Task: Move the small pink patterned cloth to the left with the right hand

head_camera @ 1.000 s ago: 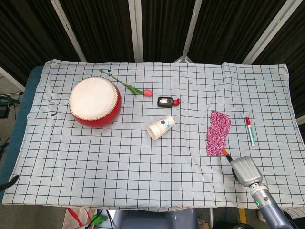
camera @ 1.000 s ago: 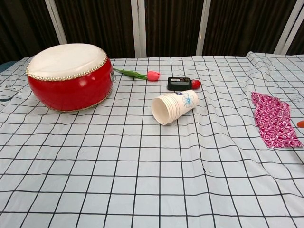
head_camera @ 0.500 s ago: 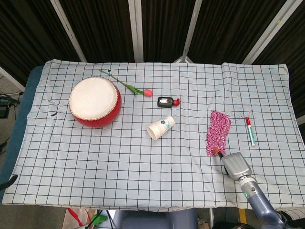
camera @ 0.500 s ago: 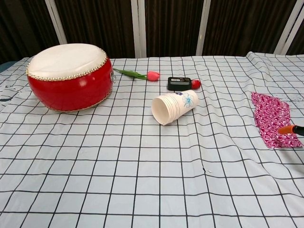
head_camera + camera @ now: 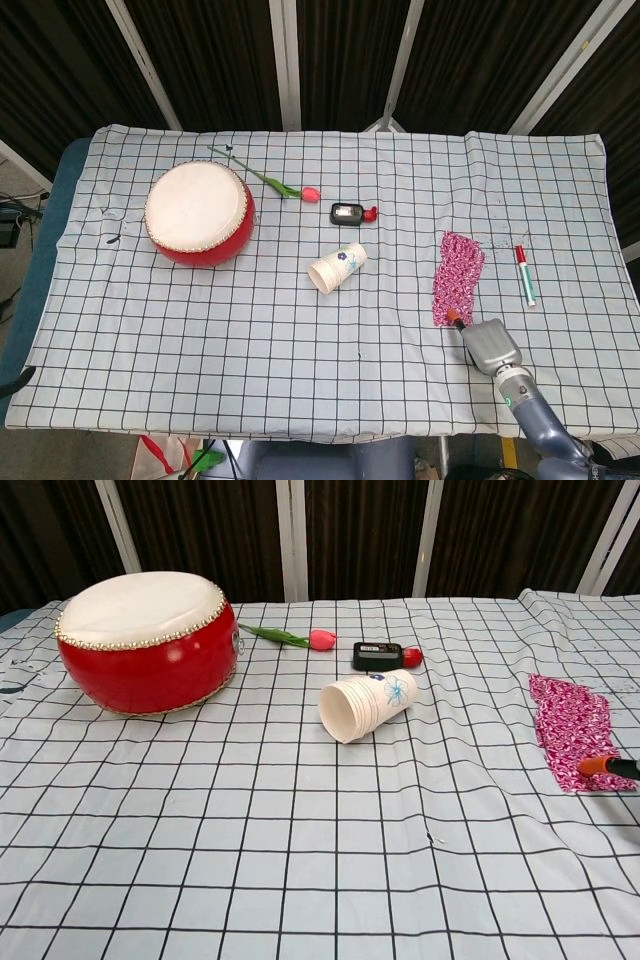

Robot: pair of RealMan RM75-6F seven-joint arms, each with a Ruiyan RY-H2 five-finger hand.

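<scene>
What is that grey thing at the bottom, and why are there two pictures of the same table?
That grey thing is the robot's right hand on its arm. One picture looks down from the robot's head; the other looks from its chest. On the checked tablecloth lie a round red drum with a white top, a pink tulip, a small black gadget, tipped-over white paper cups, a marker pen and a small pink patterned cloth. The hand's orange fingertip reaches the cloth's near edge. It holds nothing visibly.

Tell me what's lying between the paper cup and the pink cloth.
Nothing: in the head view only bare checked tablecloth lies between the paper cup and the pink cloth.
</scene>
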